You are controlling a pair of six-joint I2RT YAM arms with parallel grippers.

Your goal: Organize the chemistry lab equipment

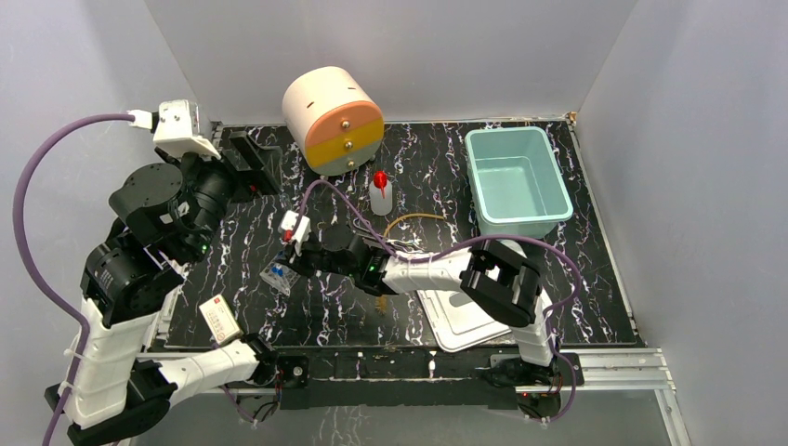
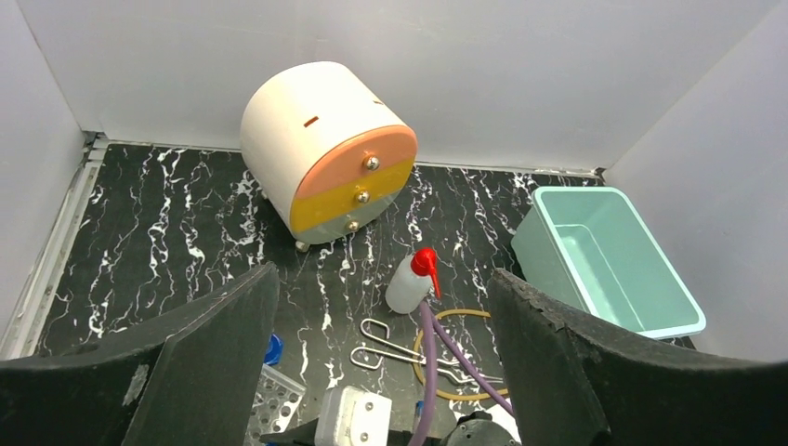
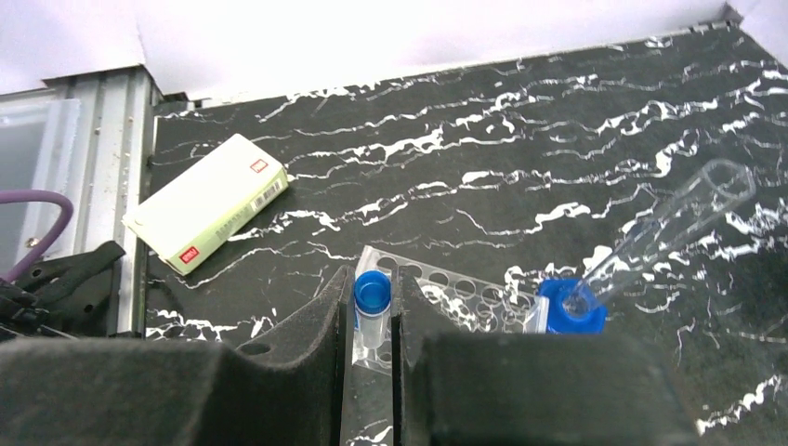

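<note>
Spanning the whole scene, black white-veined table, all items below resting on it unless noted
- Drawer unit: drum-shaped, cream shell, orange and yellow fronts, at the back, left of centre
- Bin: teal, open-topped, back right
- Lid: white, flat at the front edge, partly under the right arm
- Left gripper: raised over the back left, fingers spread wide, nothing between them
- Right gripper: low at centre-left, clenched on a tube
- Box: cream with red marks, front left, well apart from the rack
- Squeeze bottle: white, red nozzle, upright, just in front of the drawer unit
- Tubing loop: tan, lying just in front of the bottle
- Forceps: metal, lying across the loop, handles on its left
- Rack: clear, perforated, lying left of centre
- Held tube: blue-capped, upright between the right fingers, over the rack's end; whether it sits in a hole cannot be told
- Loose tube: clear, standing upright, its blue base just beside the rack's other end
</note>
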